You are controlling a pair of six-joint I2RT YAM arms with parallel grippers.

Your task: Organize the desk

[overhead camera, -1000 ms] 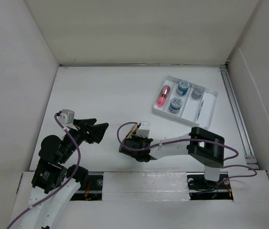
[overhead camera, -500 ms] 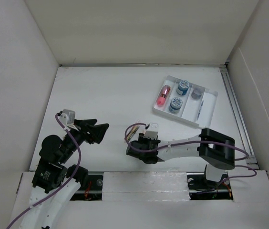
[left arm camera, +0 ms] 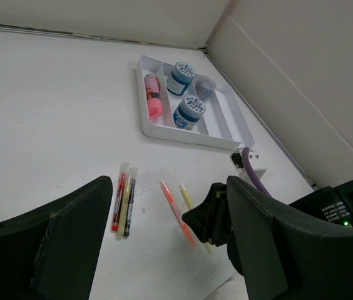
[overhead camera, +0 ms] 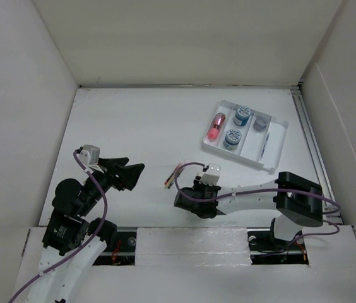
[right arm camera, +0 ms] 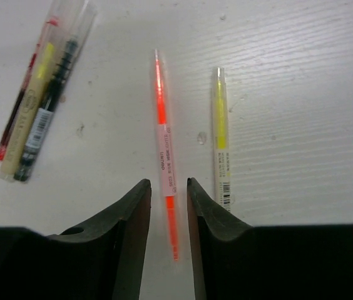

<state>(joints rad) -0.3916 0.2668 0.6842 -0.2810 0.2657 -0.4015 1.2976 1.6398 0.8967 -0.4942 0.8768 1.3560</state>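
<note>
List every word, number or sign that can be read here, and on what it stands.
Thin orange plastic pen: white label, print too blurred to read.
Thin yellow plastic pen: print and barcode, too small to read.
Clear sleeve of three pens: label unreadable.
No text can be quoted.

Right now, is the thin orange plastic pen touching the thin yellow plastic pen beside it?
Apart. The right wrist view shows bare white desk between the orange pen and the yellow pen.
</note>
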